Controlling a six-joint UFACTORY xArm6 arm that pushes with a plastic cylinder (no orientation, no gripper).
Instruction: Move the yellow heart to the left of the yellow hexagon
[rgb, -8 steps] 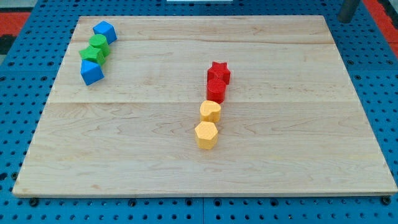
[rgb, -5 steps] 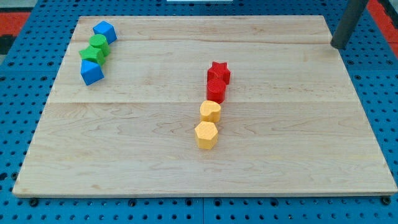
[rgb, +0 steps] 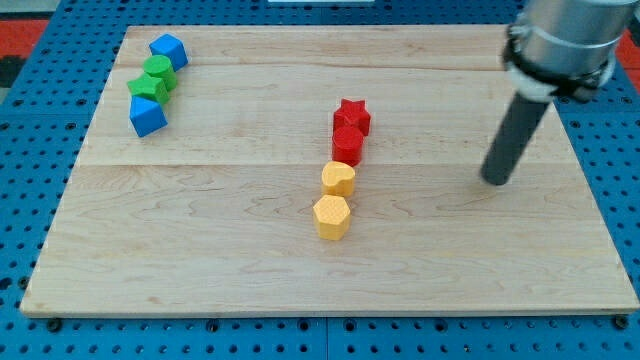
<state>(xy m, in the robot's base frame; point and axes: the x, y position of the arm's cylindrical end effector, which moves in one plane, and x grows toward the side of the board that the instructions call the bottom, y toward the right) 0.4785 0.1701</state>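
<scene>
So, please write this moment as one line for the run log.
my tip: view's right, clear of all blocks | yellow heart: touching yellow hexagon, on its top side | task: not done

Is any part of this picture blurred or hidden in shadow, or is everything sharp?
Camera view: even, soft light, only faint shadows beside the blocks; the yellow heart and yellow hexagon are sharp. My tip, far toward the view's right of them, looks slightly soft, and so does the arm above it. No glare on the wooden board.

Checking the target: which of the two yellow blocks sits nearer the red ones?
The yellow heart: it sits directly below the red blocks, with the yellow hexagon farther down.
</scene>
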